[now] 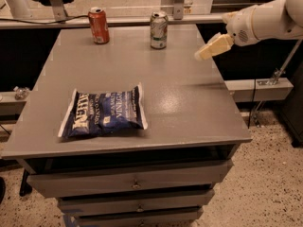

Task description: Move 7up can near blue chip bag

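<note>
The 7up can stands upright near the far edge of the grey surface, a little right of the middle, its silver top facing up. To its left along the same far edge, well apart from it, stands a red-orange can, also upright. Whether either can has been opened cannot be told.

The blue chip bag lies flat on the near left part of the surface, white lettering up, its crimped ends pointing left and right. It looks puffed and closed. The bag and the 7up can are well apart, with bare grey surface between them.

The gripper hovers above the far right part of the surface, to the right of the 7up can and a little nearer the camera, apart from the can and touching nothing on the surface. Whether it is released or clenched cannot be told. Its white arm reaches in from the upper right.

Under the surface sit three stacked drawers, all pushed in, each with a small knob at the middle; what they hold is hidden. A speckled floor shows to the right
</note>
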### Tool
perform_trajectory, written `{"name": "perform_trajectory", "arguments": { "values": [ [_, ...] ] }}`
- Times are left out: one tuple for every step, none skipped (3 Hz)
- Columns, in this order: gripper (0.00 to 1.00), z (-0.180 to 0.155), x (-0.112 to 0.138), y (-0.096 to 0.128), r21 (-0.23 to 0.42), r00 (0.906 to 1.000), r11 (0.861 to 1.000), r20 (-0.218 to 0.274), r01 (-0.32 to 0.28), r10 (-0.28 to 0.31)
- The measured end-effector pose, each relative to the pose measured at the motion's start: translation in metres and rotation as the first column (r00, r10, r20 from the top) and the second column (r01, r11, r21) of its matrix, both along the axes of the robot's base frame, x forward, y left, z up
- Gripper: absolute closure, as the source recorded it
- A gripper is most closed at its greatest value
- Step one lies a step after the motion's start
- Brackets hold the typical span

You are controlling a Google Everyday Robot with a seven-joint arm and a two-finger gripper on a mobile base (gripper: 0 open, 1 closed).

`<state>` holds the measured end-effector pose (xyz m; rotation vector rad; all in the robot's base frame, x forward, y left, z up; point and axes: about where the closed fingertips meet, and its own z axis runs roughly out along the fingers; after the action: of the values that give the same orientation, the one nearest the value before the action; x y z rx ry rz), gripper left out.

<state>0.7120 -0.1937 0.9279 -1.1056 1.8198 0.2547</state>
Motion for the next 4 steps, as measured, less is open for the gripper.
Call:
{"name": "perform_trajectory", "arguments": {
  "values": [
    [0.00, 0.000, 0.000, 0.000, 0.000, 1.0000, 1.000, 0.000, 0.000, 0.000],
    [0.00, -0.003, 0.006, 0.006, 0.030, 0.9998, 0.999, 0.010, 0.015, -0.015],
    [0.00, -0.011, 0.028, 0.019, 0.097, 0.9984, 0.994, 0.024, 0.048, -0.051],
    [0.00, -0.019, 0.052, 0.028, 0.155, 0.9954, 0.985, 0.045, 0.077, -0.085]
  ]
}}
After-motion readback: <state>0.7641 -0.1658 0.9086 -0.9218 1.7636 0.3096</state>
